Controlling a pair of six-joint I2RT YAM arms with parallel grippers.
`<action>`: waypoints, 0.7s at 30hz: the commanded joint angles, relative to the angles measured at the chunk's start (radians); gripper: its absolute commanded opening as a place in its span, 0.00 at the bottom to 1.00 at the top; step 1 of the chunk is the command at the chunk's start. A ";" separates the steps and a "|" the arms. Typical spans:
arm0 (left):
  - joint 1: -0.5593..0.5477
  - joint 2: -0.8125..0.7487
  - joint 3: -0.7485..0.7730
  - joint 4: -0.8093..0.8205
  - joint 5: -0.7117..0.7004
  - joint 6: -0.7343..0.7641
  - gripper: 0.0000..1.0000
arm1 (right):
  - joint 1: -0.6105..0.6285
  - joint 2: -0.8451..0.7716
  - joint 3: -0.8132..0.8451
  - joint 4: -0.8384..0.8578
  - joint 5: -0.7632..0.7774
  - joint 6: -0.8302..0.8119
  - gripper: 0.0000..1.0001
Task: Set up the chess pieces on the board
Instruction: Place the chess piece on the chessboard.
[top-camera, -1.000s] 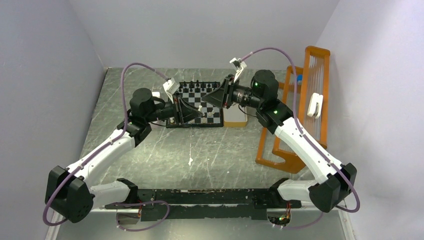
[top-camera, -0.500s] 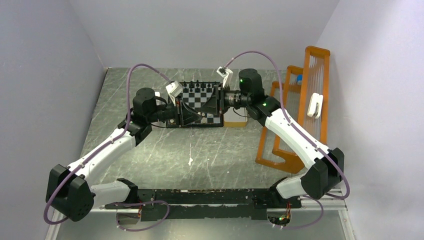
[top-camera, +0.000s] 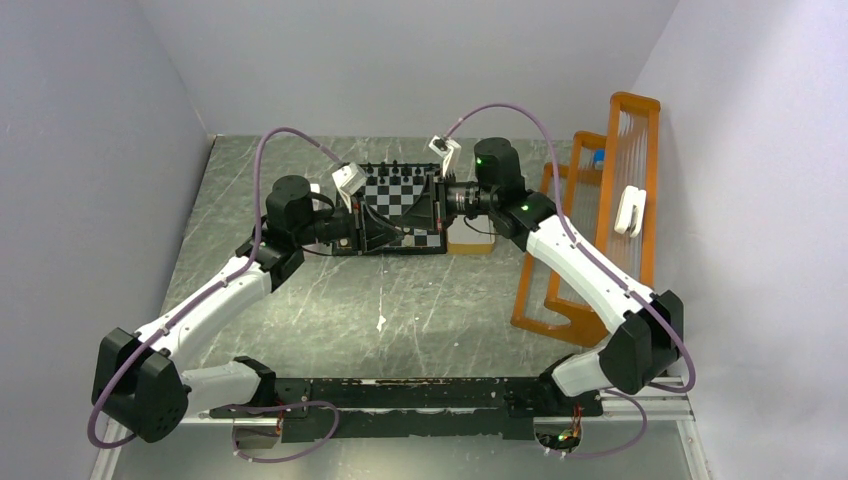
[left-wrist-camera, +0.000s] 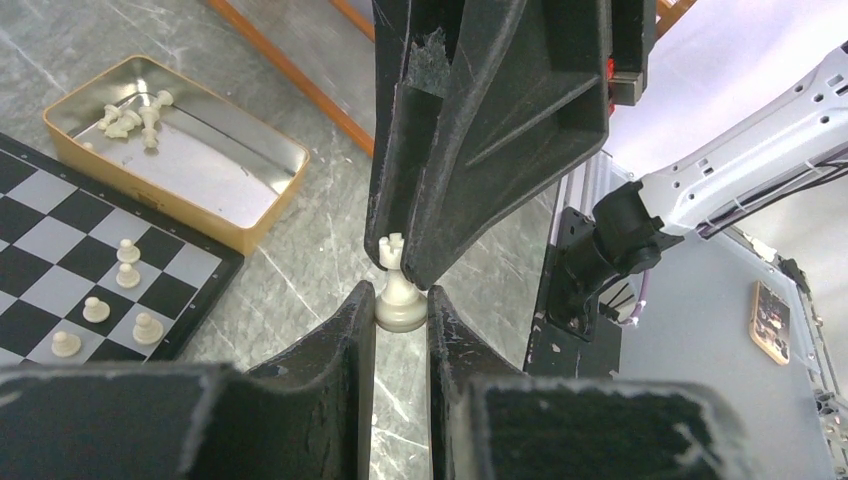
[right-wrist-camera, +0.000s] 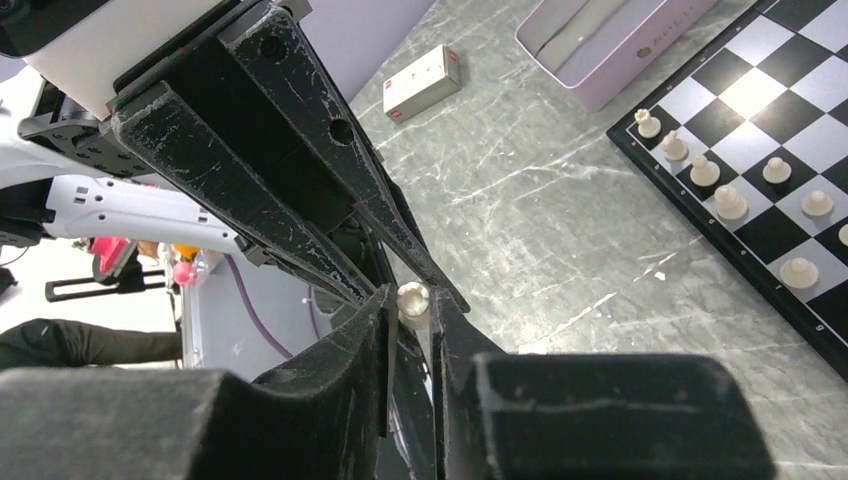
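Tiny, light, slick rook (left-wrist-camera: 398, 285): left gripper (left-wrist-camera: 400, 305) clenches its base, right gripper (right-wrist-camera: 411, 302) flanks the top, hold unclear

From above, we find the chess pieces (top-camera: 395, 168) on the board (top-camera: 392, 195) too small to tell apart, and the left arm (top-camera: 215, 300) and right arm (top-camera: 580, 270) meet over the middle of its near half and hide that part. In the left gripper (left-wrist-camera: 400, 303) the white piece (left-wrist-camera: 400, 285) has its base sunk between the jaws, with the board running off that view's left edge; in the right gripper (right-wrist-camera: 410, 300) we see only its top.
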 joint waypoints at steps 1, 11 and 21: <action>-0.005 0.001 0.039 -0.007 0.023 0.030 0.05 | 0.003 -0.002 -0.027 0.057 -0.030 0.025 0.19; -0.005 -0.023 0.046 -0.078 -0.064 0.040 0.42 | 0.004 -0.024 -0.054 0.058 0.044 -0.028 0.10; -0.005 -0.063 0.050 -0.293 -0.201 0.076 0.75 | 0.004 -0.101 -0.211 0.197 0.358 -0.147 0.09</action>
